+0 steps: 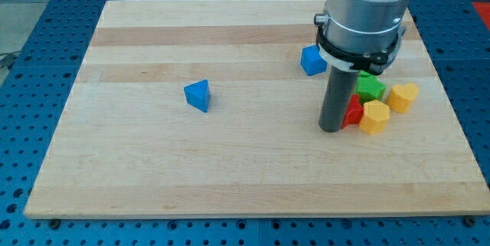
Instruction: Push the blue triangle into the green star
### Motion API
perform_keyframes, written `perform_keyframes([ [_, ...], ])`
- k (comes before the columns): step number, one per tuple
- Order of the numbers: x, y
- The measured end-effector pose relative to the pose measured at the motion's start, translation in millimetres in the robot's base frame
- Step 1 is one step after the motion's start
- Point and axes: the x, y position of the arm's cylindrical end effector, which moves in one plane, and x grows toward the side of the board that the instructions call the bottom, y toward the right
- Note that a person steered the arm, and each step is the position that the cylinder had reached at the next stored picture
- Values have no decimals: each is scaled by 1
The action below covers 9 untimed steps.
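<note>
The blue triangle (197,95) lies on the wooden board (153,169), left of centre. The green star (370,87) sits at the view's right, partly hidden behind my rod. My tip (331,129) rests on the board just left of a red block (353,113) and below-left of the green star, far to the right of the blue triangle.
A blue block (311,60) sits above-left of the rod. Two yellow blocks lie by the star: one (374,117) below it, one (403,96) to its right. The arm's grey body (366,12) hangs over the board's upper right.
</note>
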Motion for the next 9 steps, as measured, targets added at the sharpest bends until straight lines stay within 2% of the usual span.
perform_keyframes([
  [1,35,-49],
  [2,86,-140],
  [3,95,-200],
  [4,62,-240],
  [5,-36,-245],
  [6,-36,-245],
  [9,-36,-90],
])
